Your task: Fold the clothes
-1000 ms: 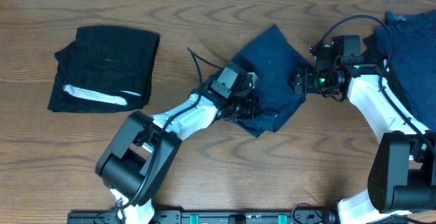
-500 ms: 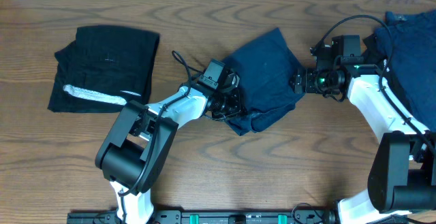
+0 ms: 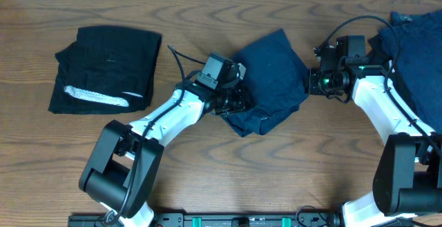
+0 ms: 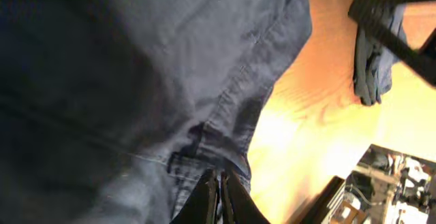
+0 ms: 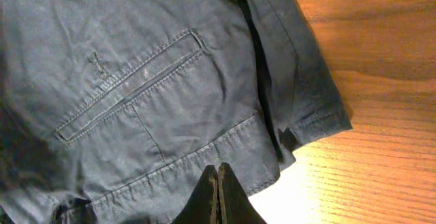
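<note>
The left gripper is shut, pinching the hem of the soft navy blue cloth garment. The right gripper is shut too, at the garment's far edge; if it holds cloth is hard to tell. The garment lies between them. It looks light and floppy, so hems and corners are best to grab.

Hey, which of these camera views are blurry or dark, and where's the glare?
Left wrist: navy cloth dark and soft-focused, table glaring orange. Right wrist: crisp stitching on the pocket, bright patch on the table. Overhead: even, sharp.
</note>
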